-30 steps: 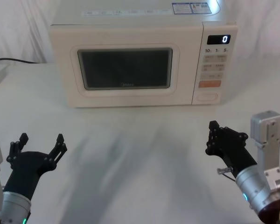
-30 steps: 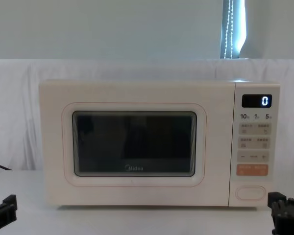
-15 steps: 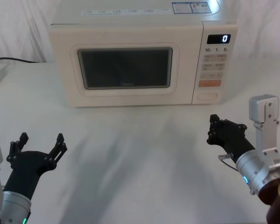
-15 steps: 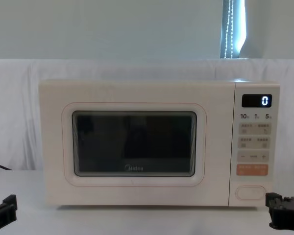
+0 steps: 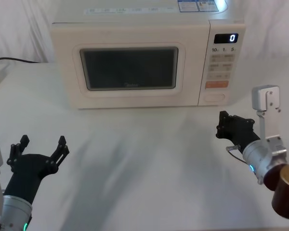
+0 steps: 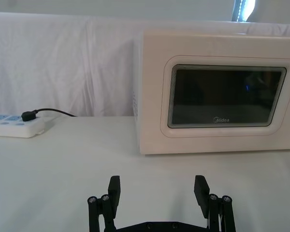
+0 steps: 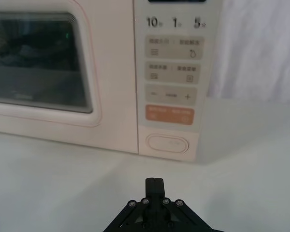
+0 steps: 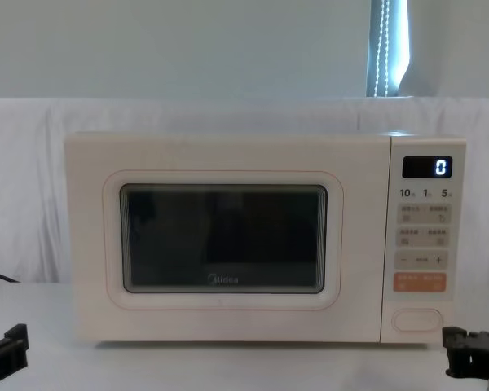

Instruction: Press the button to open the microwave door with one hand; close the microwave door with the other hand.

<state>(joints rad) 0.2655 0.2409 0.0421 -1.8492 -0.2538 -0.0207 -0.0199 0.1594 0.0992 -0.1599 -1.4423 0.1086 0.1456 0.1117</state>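
Right tool [image 8: 471,362] cut off below button [image 8: 417,320]

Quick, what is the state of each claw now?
Left claw: open, holding nothing.
Right claw: closed, holding nothing.

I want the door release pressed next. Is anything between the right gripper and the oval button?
Nothing visible. The right gripper, fingers shut, faces the oval button across bare table. The left gripper sits open, low on the left, clear of that path.
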